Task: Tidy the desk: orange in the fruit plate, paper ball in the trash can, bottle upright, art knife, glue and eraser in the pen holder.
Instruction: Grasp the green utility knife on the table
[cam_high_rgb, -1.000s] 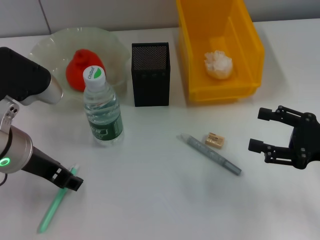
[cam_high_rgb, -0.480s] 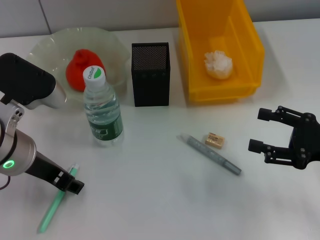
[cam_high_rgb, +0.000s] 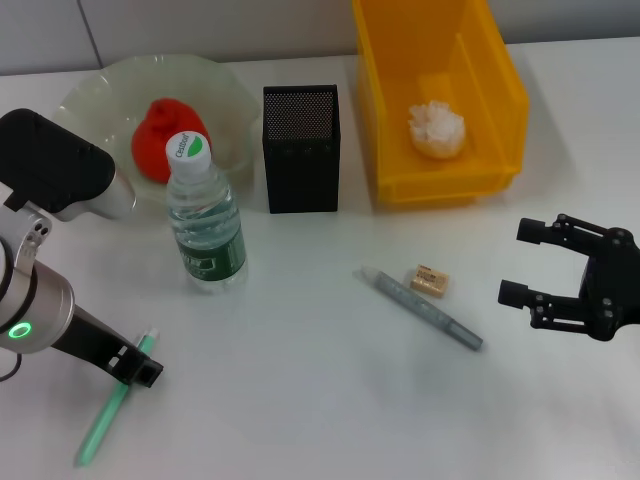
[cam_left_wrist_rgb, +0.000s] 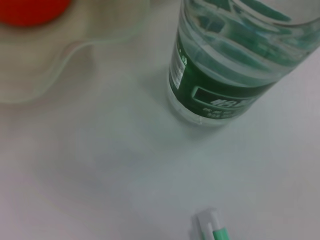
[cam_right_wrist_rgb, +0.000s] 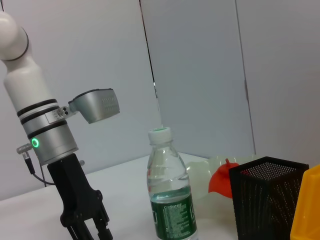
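orange half behind bottle

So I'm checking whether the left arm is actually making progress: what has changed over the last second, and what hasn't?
Only the left arm moved: its body drifted slightly toward the bottle, while the left gripper stayed low at the green pen-like stick without lifting it. The right gripper stays parked, jaws open. The orange, paper ball, eraser and grey stick lie unmoved.
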